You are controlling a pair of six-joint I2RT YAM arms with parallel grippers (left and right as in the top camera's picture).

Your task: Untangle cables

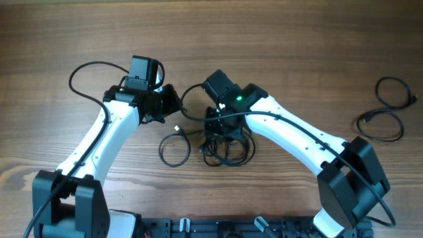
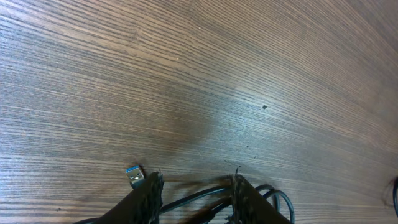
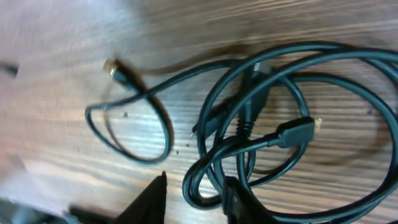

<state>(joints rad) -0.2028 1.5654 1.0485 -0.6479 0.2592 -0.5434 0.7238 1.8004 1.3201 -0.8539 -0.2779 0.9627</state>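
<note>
Cables point(image 3: 245, 118), thin black limp cords, seem light, floppy; best grasped beside the left silvery plug point(image 3: 112, 67). Left gripper point(image 2: 194, 190), right gripper point(image 3: 198, 196): jaws apart.

Reaches inward with the left arm point(image 1: 99, 149) and the right arm point(image 1: 297, 135), white links bent, black wrists leading, the 2 ends near each other. Points the left gripper point(image 1: 173, 106) mostly down, tilted somewhat toward the right gripper point(image 1: 221, 131), just apart from it. Sets the left fingers point(image 2: 149, 199) parted, with a plain gap between the jaws. Tilts the right gripper downward, its right fingers point(image 3: 155, 199) likewise spread, neither jaw touching the other. Shows a green light point(image 1: 239, 100) on the wrist just behind the right jaws.
</note>
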